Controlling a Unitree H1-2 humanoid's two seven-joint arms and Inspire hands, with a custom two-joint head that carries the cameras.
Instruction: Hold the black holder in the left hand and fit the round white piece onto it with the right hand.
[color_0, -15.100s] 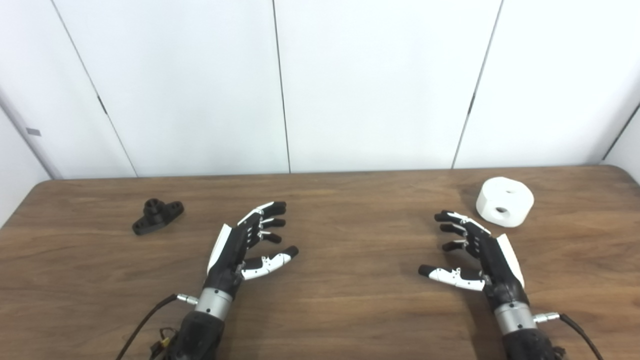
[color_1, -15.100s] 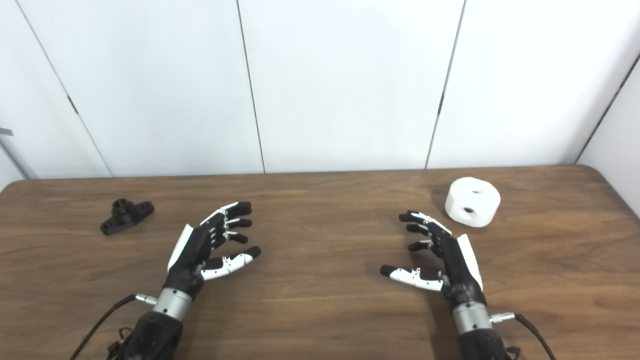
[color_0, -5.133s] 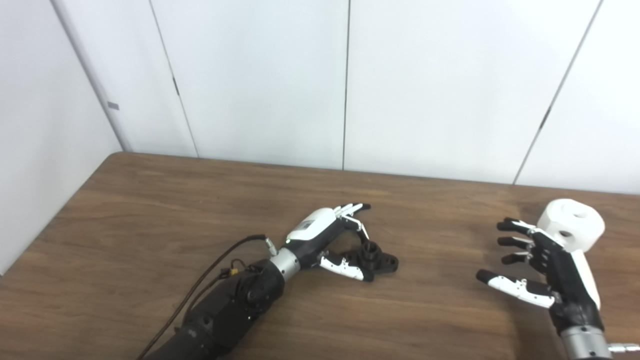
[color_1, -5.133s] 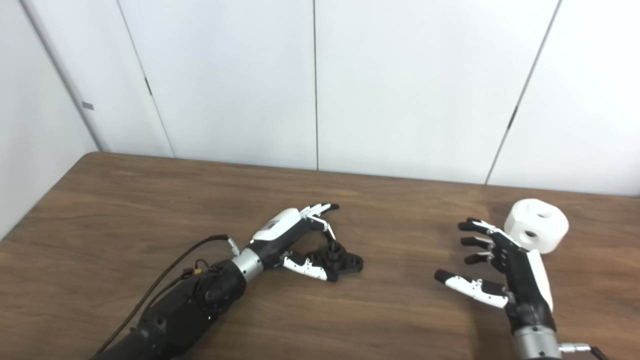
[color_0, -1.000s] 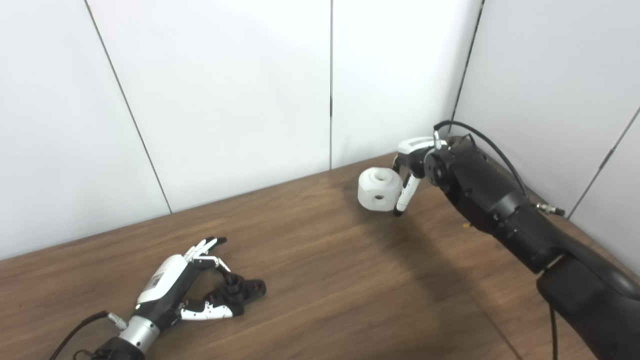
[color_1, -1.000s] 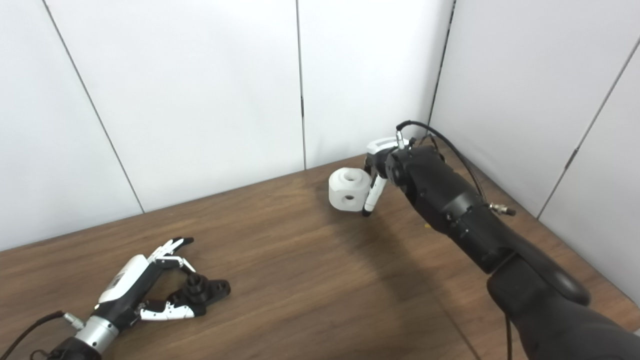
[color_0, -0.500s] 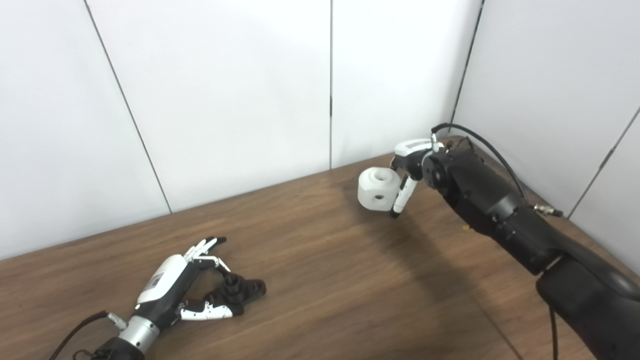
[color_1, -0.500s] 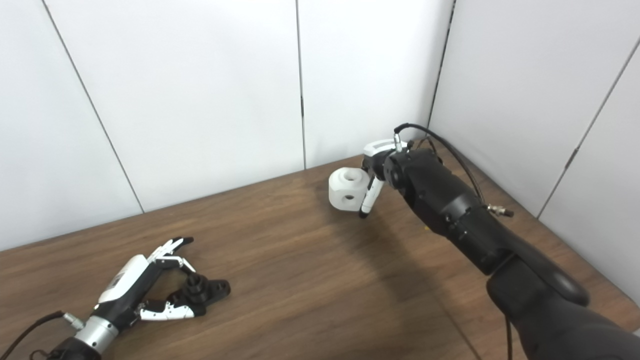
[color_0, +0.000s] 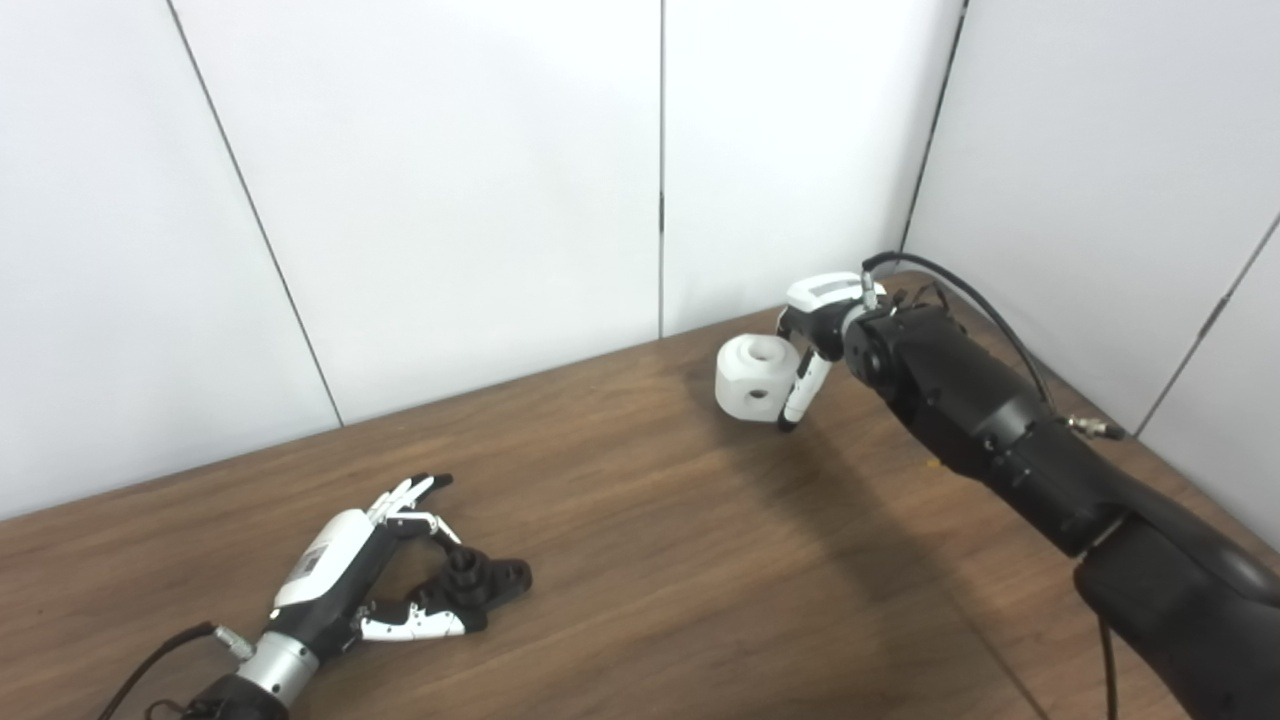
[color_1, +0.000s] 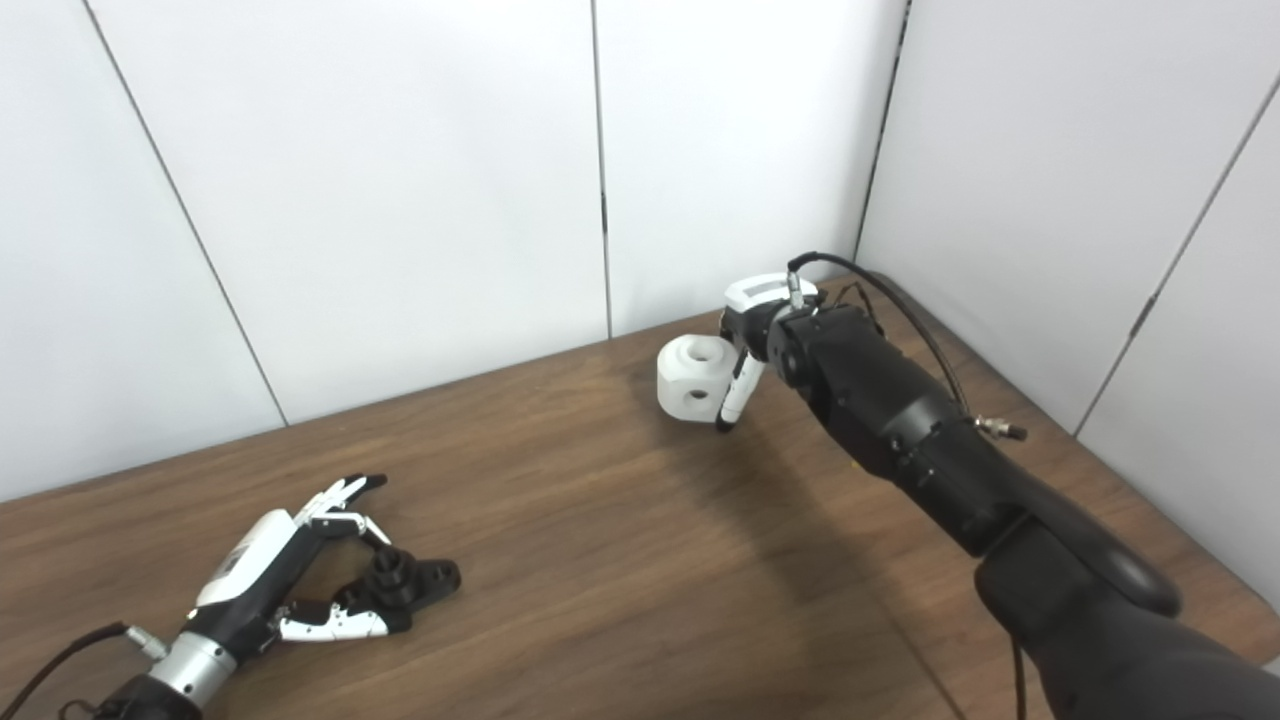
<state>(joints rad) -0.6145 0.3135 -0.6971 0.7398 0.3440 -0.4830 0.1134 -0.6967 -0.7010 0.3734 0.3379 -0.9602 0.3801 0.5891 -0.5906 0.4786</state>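
Right hand (color_0: 815, 335) grips the round white piece (color_0: 757, 379) near the far right corner of the surface (color_0: 650, 560).
Left hand (color_0: 345, 570) rests near the front left edge, fingers and thumb closed around the black holder (color_0: 478, 582) lying there.

The right hand (color_0: 815, 330) is partly hidden behind the round white piece (color_0: 757, 378), so the grip on the far side cannot be made out. The near end of the black holder (color_0: 478, 588) is covered by the thumb of the left hand (color_0: 345, 570). Both forearms are cut off by the bottom edge, and the wooden table (color_1: 620, 560) by the left and bottom edges.
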